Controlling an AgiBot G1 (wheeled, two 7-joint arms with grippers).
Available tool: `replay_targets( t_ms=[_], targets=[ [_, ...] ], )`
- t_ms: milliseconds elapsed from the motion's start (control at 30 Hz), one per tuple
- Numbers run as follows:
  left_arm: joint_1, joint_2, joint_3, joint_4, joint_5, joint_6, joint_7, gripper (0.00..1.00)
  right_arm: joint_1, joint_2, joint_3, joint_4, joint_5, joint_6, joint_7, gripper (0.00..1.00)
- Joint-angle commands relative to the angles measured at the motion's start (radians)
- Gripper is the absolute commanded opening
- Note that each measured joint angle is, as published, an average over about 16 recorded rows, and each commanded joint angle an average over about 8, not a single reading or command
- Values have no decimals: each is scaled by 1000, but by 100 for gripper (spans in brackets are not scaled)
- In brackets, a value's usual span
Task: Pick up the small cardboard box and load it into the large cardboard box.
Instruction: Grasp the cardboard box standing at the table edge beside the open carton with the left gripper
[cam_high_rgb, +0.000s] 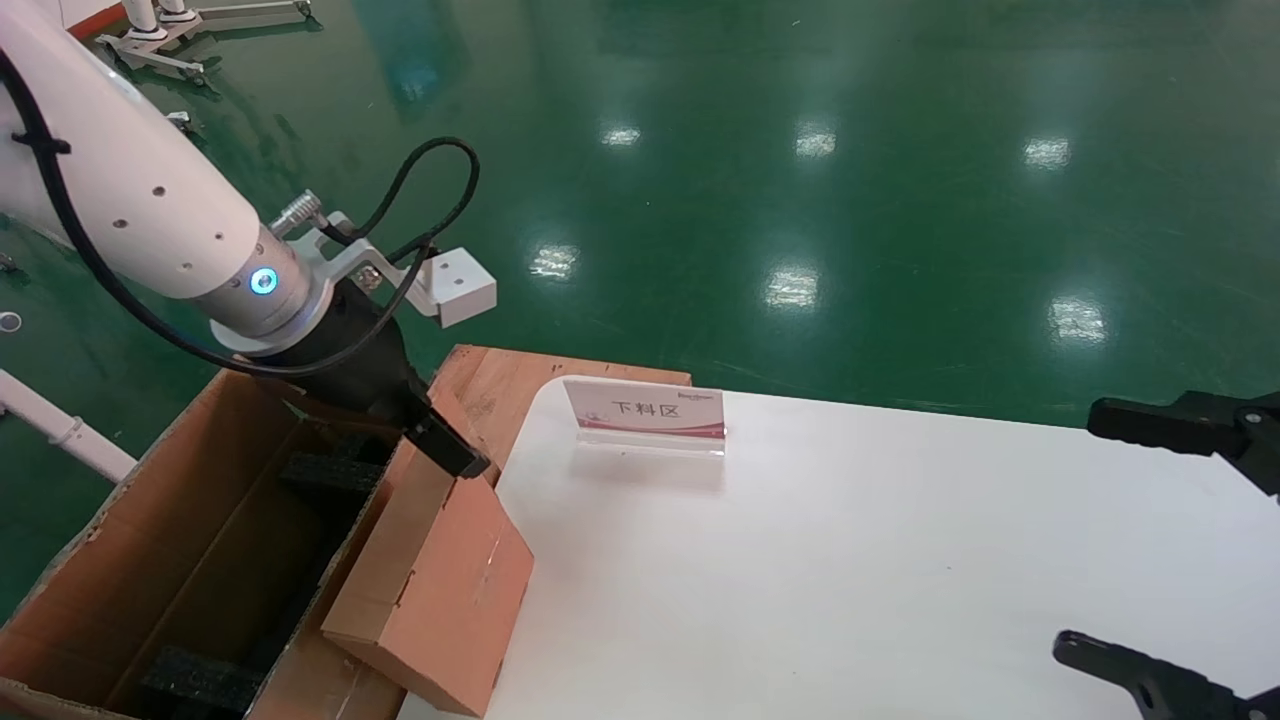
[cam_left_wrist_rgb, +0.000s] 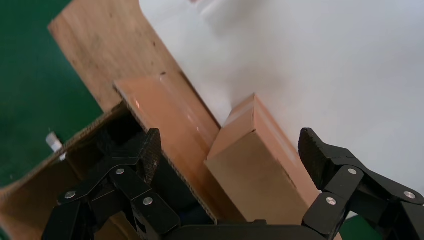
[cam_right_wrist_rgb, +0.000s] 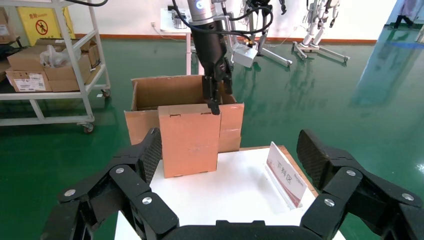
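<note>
The small cardboard box (cam_high_rgb: 440, 590) stands tilted on the table's left edge and leans against the side wall of the large cardboard box (cam_high_rgb: 150, 520). Black foam blocks (cam_high_rgb: 330, 475) lie at the large box's bottom. My left gripper (cam_high_rgb: 450, 450) is open at the small box's upper end. In the left wrist view its fingers (cam_left_wrist_rgb: 150, 150) straddle the small box (cam_left_wrist_rgb: 260, 175) without touching it, one over the large box's (cam_left_wrist_rgb: 165, 115) inside. The right wrist view shows the small box (cam_right_wrist_rgb: 189, 140) in front of the large box (cam_right_wrist_rgb: 170, 90). My right gripper (cam_high_rgb: 1080, 530) is open and empty at the table's right.
A white table (cam_high_rgb: 850, 560) carries a standing sign card (cam_high_rgb: 645, 412) near its far left corner. A wooden board (cam_high_rgb: 520, 375) lies beside the large box. A shelf cart (cam_right_wrist_rgb: 50, 65) with cartons stands farther off on the green floor.
</note>
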Motion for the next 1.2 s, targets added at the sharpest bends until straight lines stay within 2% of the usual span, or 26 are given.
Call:
replay_targets(
  t_ms=[33, 533, 1200],
  targets=[
    [-23, 3, 39, 0, -11, -2, -28, 100, 0, 0, 0, 0, 0, 0, 0, 100],
    [-100, 11, 231, 0, -101, -19, -140, 100, 0, 1, -1, 0, 1, 1, -1, 100],
    [-87, 13, 341, 0, -150, -56, -166, 100, 1, 1, -3, 0, 2, 1, -1, 100]
  ],
)
